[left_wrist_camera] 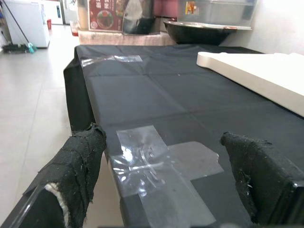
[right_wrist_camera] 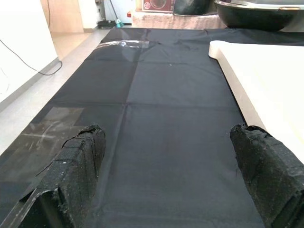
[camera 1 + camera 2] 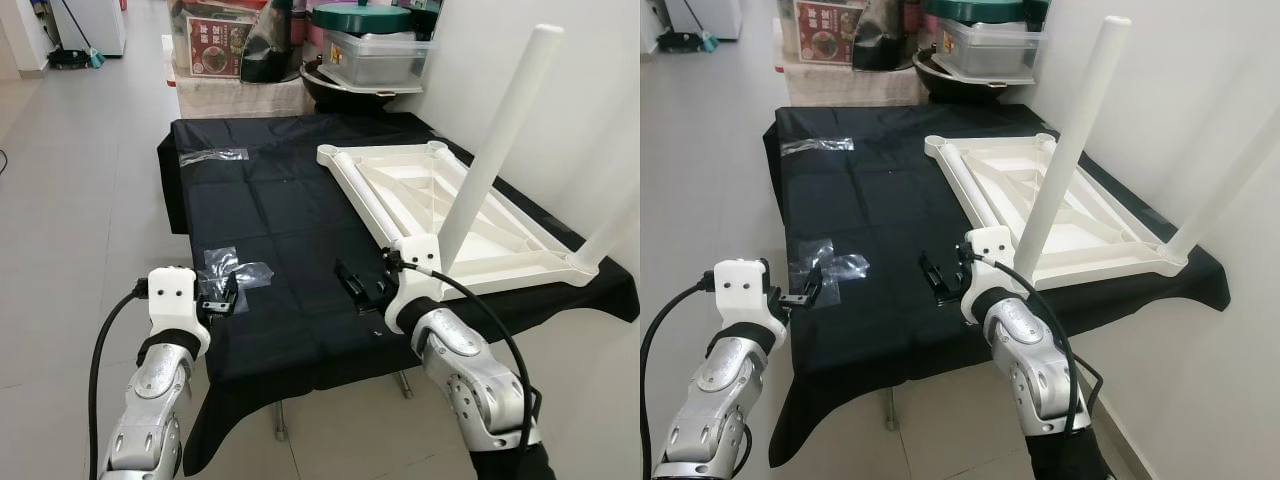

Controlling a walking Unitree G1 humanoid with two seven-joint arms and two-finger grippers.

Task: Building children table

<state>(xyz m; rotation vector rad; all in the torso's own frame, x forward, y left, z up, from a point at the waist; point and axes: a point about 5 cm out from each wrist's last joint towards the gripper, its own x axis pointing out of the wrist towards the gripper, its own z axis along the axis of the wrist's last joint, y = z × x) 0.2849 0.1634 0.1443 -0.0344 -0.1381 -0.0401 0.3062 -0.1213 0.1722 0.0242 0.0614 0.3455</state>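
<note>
Grippers are spread and empty at the black-draped desk's near edge: left gripper (image 3: pixel 220 297) above a cross of clear tape, right gripper (image 3: pixel 362 287) beside the upturned white tabletop (image 3: pixel 440 205) along the right edge. Two fitted legs (image 3: pixel 497 145) stand tall; a careless swing could likely knock them.

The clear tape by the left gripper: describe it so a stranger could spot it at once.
Find the black cloth covering the table, then its near edge by the open left gripper. The clear tape lies stuck there in a flat cross, right below the fingers. A strip of clear tape lies flat near the far edge, away from both grippers.
</note>
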